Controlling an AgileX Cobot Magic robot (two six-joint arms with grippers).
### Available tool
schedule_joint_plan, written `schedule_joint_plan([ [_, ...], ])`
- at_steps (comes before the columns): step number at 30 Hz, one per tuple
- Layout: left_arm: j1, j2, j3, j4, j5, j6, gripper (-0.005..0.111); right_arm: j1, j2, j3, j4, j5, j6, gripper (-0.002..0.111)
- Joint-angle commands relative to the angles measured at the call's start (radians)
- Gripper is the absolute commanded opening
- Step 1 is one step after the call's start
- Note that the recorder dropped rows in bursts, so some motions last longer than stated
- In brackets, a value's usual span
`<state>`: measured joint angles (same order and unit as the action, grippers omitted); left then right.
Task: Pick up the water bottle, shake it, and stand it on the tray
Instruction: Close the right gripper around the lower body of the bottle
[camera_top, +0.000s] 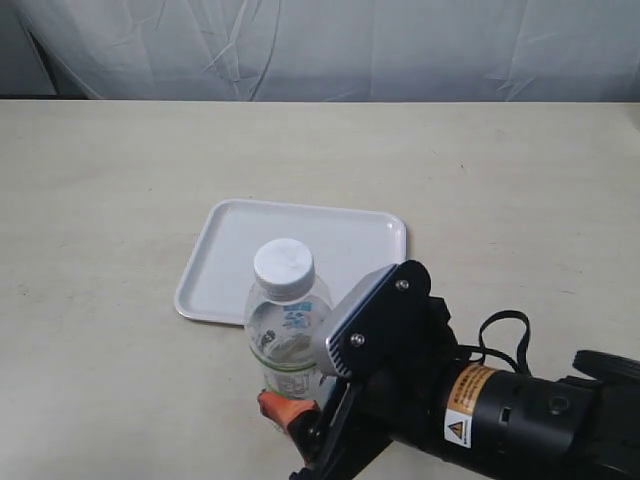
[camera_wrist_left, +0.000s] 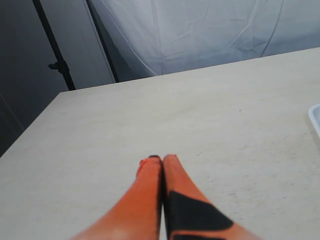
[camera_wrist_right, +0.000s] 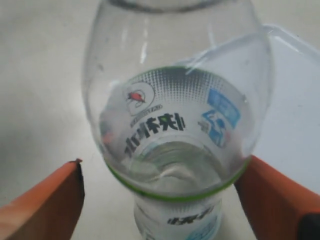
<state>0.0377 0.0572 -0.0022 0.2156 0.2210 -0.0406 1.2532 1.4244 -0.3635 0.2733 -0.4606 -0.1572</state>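
Observation:
The water bottle (camera_top: 288, 320), clear with a white cap and a green, white and blue label, stands upright on the table just in front of the white tray (camera_top: 230, 250). My right gripper (camera_top: 300, 420) reaches in low from the near right. In the right wrist view the bottle (camera_wrist_right: 175, 125) fills the space between the orange fingers (camera_wrist_right: 50, 195). One finger stands clear of it and the other is at its side, so the right gripper (camera_wrist_right: 165, 165) is open around it. My left gripper (camera_wrist_left: 161, 159) is shut on nothing above bare table and is out of the exterior view.
Pale tabletop (camera_top: 120, 180) stretches round the tray, with a wrinkled white curtain (camera_top: 330, 45) behind its far edge. A corner of the tray (camera_wrist_left: 316, 117) shows in the left wrist view. The right arm's black body (camera_top: 500, 410) and cable occupy the near right.

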Motion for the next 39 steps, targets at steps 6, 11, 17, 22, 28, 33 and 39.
schedule_joint_plan([
  [6,0.001,-0.005,0.002,0.006,-0.013,-0.004,0.0,0.005,0.017,0.002,0.153,-0.055,0.0,0.079],
  [11,0.001,-0.005,0.002,0.006,-0.013,-0.004,0.0,0.005,0.017,0.002,0.152,-0.044,0.026,0.079],
  [17,0.001,-0.005,0.002,0.006,-0.013,-0.004,0.0,0.005,0.017,0.002,0.15,-0.044,0.026,0.079],
  [22,0.001,-0.005,0.002,0.006,-0.013,-0.004,0.0,0.005,0.017,0.002,0.15,-0.044,0.051,0.079],
  [28,0.001,-0.005,0.002,0.006,-0.013,-0.004,0.0,0.005,0.017,0.002,0.152,-0.044,0.071,0.079],
  [33,0.001,-0.005,0.002,0.006,-0.013,-0.004,0.0,0.005,0.017,0.002,0.164,-0.042,0.112,0.079],
  [39,0.001,-0.005,0.002,0.006,-0.013,-0.004,0.0,0.005,0.017,0.002,0.153,-0.038,0.112,0.079],
])
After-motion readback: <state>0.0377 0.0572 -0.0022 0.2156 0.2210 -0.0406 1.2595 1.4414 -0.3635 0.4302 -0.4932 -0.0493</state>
